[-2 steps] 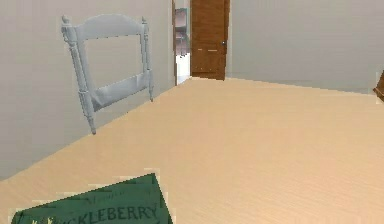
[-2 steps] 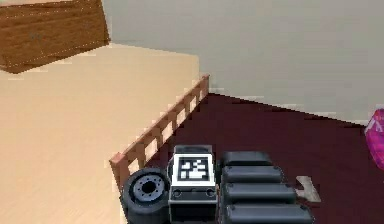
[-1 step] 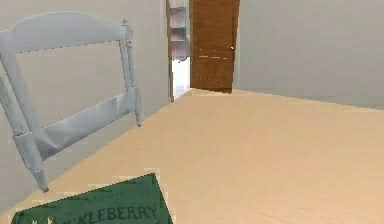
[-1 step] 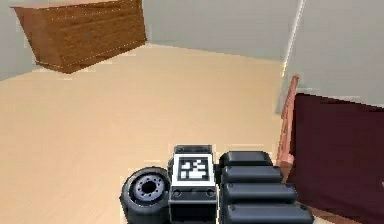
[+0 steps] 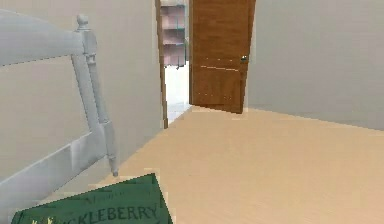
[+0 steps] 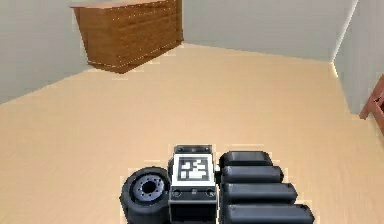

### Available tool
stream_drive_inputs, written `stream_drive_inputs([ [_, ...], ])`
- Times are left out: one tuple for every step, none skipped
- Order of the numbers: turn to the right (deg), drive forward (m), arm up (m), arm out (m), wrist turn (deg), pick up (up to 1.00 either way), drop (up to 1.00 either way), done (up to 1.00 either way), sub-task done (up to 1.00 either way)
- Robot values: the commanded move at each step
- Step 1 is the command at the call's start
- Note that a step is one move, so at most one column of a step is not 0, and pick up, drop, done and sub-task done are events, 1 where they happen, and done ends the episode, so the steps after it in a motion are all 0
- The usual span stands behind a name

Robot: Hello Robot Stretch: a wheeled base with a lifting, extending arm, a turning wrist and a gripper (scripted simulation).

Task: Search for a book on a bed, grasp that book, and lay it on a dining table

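Note:
A green book (image 5: pixel 100 207) with pale lettering on its cover sits at the forward view's bottom left edge, and what it rests on is cut off. Just above it rises a pale grey-blue bed frame (image 5: pixel 92 90) with a turned post. In the arm side view the dark arm (image 6: pixel 255 188) is at the bottom edge, with a white marked square (image 6: pixel 193 168) on it. Left of the square is the gripper (image 6: pixel 148 196), a dark round body. I cannot make out its fingers or far end, so I cannot tell whether it holds anything.
A brown wooden door (image 5: pixel 220 55) stands open at the far wall, beside a doorway (image 5: pixel 174 55) with shelves beyond it. Tan floor (image 5: pixel 270 160) spreads ahead. A wooden dresser (image 6: pixel 130 32) stands against the wall at the arm side view's upper left.

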Motion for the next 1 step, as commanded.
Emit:
stream_drive_inputs([
  [0.0,1.0,0.0,0.0,0.0,0.0,0.0,0.0,0.0],
])
